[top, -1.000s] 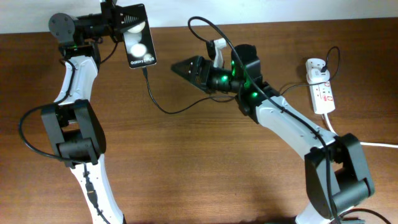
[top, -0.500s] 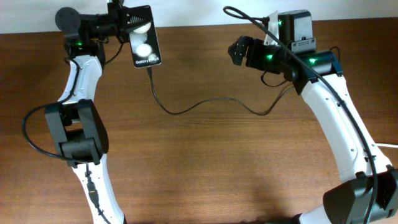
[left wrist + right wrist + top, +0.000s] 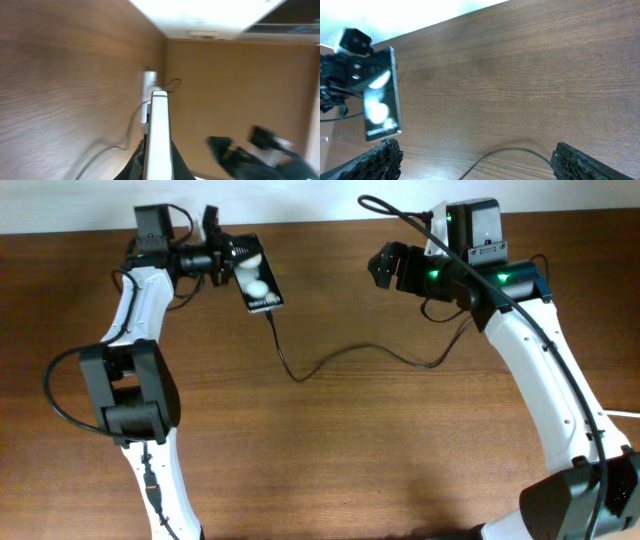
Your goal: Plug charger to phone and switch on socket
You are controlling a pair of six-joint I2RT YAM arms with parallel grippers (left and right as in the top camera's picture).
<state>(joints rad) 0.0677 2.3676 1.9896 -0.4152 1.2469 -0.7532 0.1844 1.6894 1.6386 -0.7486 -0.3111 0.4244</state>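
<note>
The phone (image 3: 258,277) sits in the upper left of the overhead frame, screen up with its two white spots showing, tilted so its lower end points toward the middle of the table (image 3: 330,460). Your left gripper (image 3: 230,262) is clamped on the phone's upper end; the left wrist view shows it edge-on between the fingers. The phone is rigid, glossy and probably slick, with glass that will not forgive a drop, so hold it by the side edges and not the screen.

The charger (image 3: 350,358) meets the phone's lower end and looks seated, though the plug is too small to be sure. From there the cable trails limp across the wood toward the right side. It is light and floppy and will tug on the plug if you swing the phone. If it needs reseating, take it just behind the tip.

Your right gripper (image 3: 383,265) hangs upper centre-right, its fingers (image 3: 375,160) spread wide with nothing between them. You cannot see the socket from above.
</note>
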